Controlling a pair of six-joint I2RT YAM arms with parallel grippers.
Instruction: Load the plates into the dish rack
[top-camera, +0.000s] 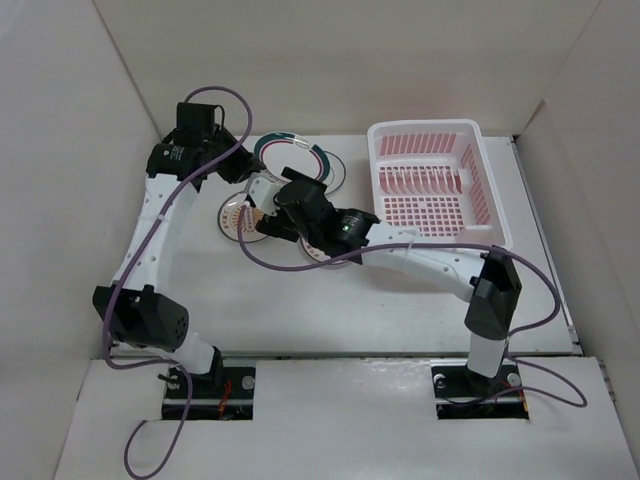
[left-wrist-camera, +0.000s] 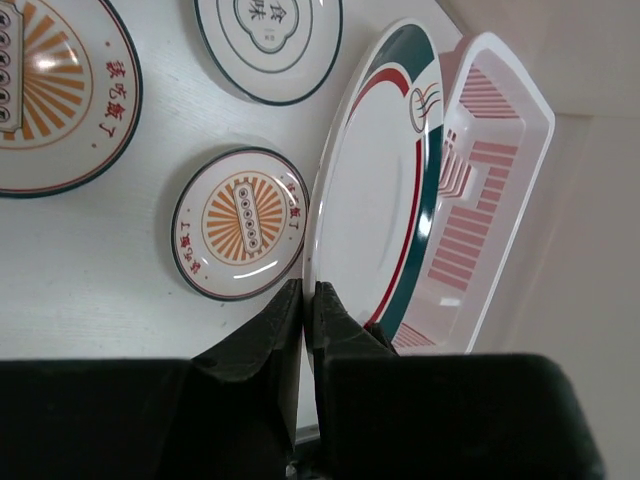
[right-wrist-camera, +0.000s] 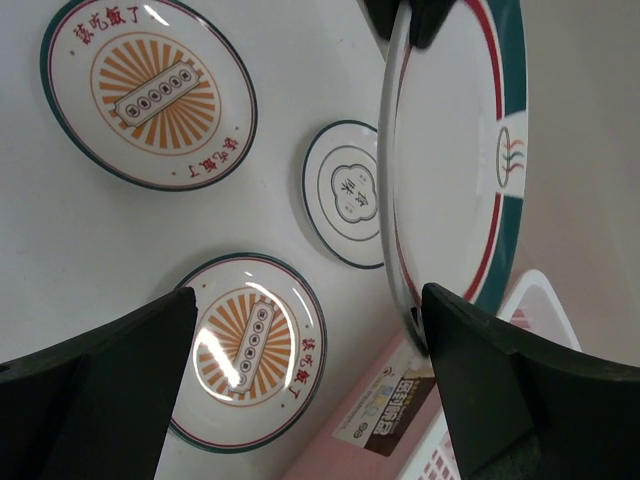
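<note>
Plate with a green-and-red rim (left-wrist-camera: 370, 200) is held on edge, pinched at its rim by my left claw (left-wrist-camera: 308, 295), near 11 o'clock on the bench (top-camera: 300, 310). My right claw (right-wrist-camera: 308, 300) is spread wide, gripping nothing. Small sunburst plate (left-wrist-camera: 240, 222), larger sunburst plate (left-wrist-camera: 50, 90) and plain-centred plate (left-wrist-camera: 268, 45) lie flat. The dish rack (top-camera: 430, 127) sits at 2 o'clock.

My left white-shelled arm (top-camera: 160, 225) and right white-shelled arm (top-camera: 430, 262) have chunky black joint housings (top-camera: 145, 312) and trailing thin purple cables (top-camera: 215, 90). Left tool (left-wrist-camera: 305, 290) and right tool (right-wrist-camera: 305, 295) show matte black fingers (right-wrist-camera: 90, 400); a small green light (top-camera: 347, 226) glows just behind the right tool.
</note>
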